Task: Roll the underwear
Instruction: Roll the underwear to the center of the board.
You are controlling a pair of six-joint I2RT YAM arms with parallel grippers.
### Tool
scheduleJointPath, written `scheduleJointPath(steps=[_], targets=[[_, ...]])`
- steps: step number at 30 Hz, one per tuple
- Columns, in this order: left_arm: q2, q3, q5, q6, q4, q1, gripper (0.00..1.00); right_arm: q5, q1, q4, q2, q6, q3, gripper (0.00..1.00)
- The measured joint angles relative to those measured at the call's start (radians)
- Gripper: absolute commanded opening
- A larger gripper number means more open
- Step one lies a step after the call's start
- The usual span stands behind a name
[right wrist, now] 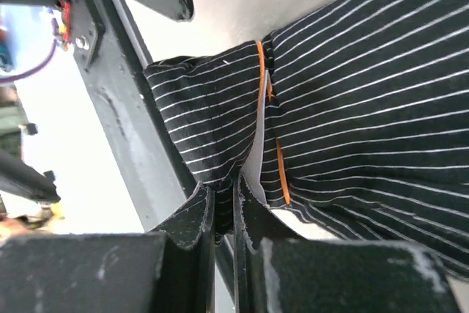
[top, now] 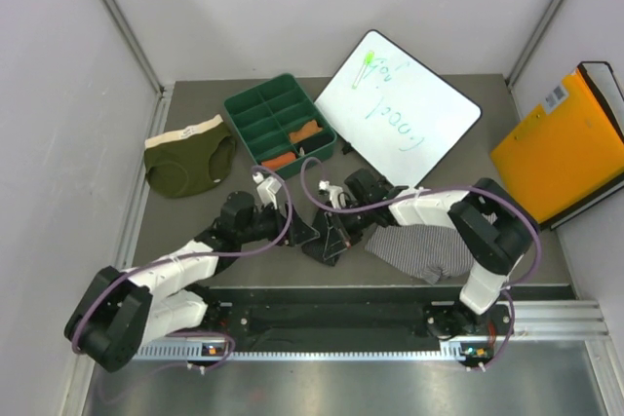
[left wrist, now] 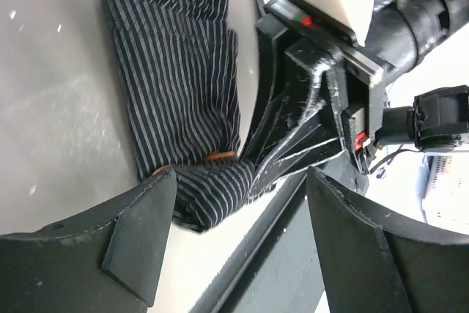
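On the table [top: 175, 226], near its front edge, the striped underwear [top: 424, 250] lies flattened.
The right gripper [right wrist: 223, 199] is clamped on its edge; the left gripper [left wrist: 242, 177] hangs just beside, fingers spread apart, grasping nothing.

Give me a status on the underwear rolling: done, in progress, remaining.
Done: nothing on the table looks rolled; the tray holds orange bundles I cannot identify. In hand: the right tool pinches an edge of the striped briefs, which lie mostly flat, with the left tool open beside them. Left: rolling those, then the green briefs, spread flat at far left.
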State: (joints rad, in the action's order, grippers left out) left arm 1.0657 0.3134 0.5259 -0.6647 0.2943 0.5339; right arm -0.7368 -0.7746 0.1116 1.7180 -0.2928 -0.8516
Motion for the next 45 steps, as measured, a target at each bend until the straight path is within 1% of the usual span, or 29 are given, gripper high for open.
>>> scheduleJointPath(steps=[5, 10, 11, 14, 15, 17, 18, 19, 21, 22, 23, 24, 25, 27, 28, 30, 34, 38, 41, 44, 45], targets=[[0.104, -0.009, 0.021, -0.006, 0.128, 0.005, 0.73, -0.064, 0.055, 0.003, 0.036, -0.019, -0.002, 0.0], [0.187, -0.013, 0.047, -0.006, 0.19, 0.01, 0.72, -0.11, 0.093, 0.025, 0.082, -0.024, -0.037, 0.0], [0.198, -0.014, 0.051, -0.006, 0.198, 0.011, 0.7, -0.117, 0.098, 0.026, 0.093, -0.024, -0.043, 0.0], [0.232, -0.014, 0.06, -0.007, 0.229, 0.012, 0.58, -0.153, 0.118, 0.036, 0.132, -0.025, -0.063, 0.0], [0.244, -0.014, 0.06, -0.007, 0.238, 0.012, 0.45, -0.161, 0.124, 0.04, 0.139, -0.025, -0.067, 0.0], [0.267, -0.014, 0.059, -0.007, 0.252, 0.013, 0.32, -0.173, 0.135, 0.045, 0.145, -0.025, -0.068, 0.0], [0.28, -0.014, 0.055, -0.005, 0.256, 0.013, 0.24, -0.175, 0.14, 0.048, 0.145, -0.025, -0.068, 0.04], [0.292, -0.014, 0.048, -0.003, 0.259, 0.013, 0.15, -0.176, 0.145, 0.051, 0.145, -0.025, -0.068, 0.16], [0.316, -0.014, 0.036, -0.004, 0.261, 0.014, 0.08, -0.177, 0.158, 0.053, 0.145, -0.028, -0.068, 0.32], [0.328, -0.011, 0.033, -0.002, 0.261, 0.016, 0.03, -0.175, 0.161, 0.053, 0.144, -0.033, -0.068, 0.45], [0.342, 0.0, 0.03, 0.001, 0.257, 0.017, 0.01, -0.165, 0.166, 0.053, 0.141, -0.031, -0.068, 0.5], [0.351, 0.009, 0.027, 0.0, 0.253, 0.017, 0.0, -0.154, 0.17, 0.055, 0.134, -0.034, -0.066, 0.54], [0.364, 0.023, 0.023, 0.001, 0.246, 0.018, 0.0, -0.146, 0.174, 0.056, 0.126, -0.039, -0.064, 0.61], [0.388, 0.056, 0.011, 0.001, 0.218, 0.019, 0.0, -0.116, 0.178, 0.055, 0.081, -0.047, -0.05, 0.68], [0.397, 0.069, 0.005, 0.001, 0.204, 0.019, 0.0, -0.095, 0.18, 0.053, 0.049, -0.051, -0.037, 0.73], [0.417, 0.099, -0.008, 0.001, 0.173, 0.019, 0.0, -0.056, 0.185, 0.043, -0.019, -0.062, -0.006, 0.76], [0.443, 0.131, -0.023, -0.007, 0.138, 0.019, 0.0, -0.004, 0.191, -0.008, -0.113, -0.103, 0.071, 0.78], [0.473, 0.15, -0.027, -0.025, 0.132, 0.019, 0.0, 0.03, 0.191, -0.047, -0.127, -0.145, 0.143, 0.78], [0.485, 0.156, -0.027, -0.043, 0.133, 0.018, 0.0, 0.026, 0.192, -0.092, -0.126, -0.188, 0.171, 0.78], [0.489, 0.156, -0.027, -0.057, 0.136, 0.018, 0.0, 0.033, 0.193, -0.153, -0.119, -0.223, 0.182, 0.75], [0.489, 0.156, -0.029, -0.063, 0.137, 0.018, 0.0, 0.032, 0.193, -0.174, -0.114, -0.233, 0.185, 0.72]])
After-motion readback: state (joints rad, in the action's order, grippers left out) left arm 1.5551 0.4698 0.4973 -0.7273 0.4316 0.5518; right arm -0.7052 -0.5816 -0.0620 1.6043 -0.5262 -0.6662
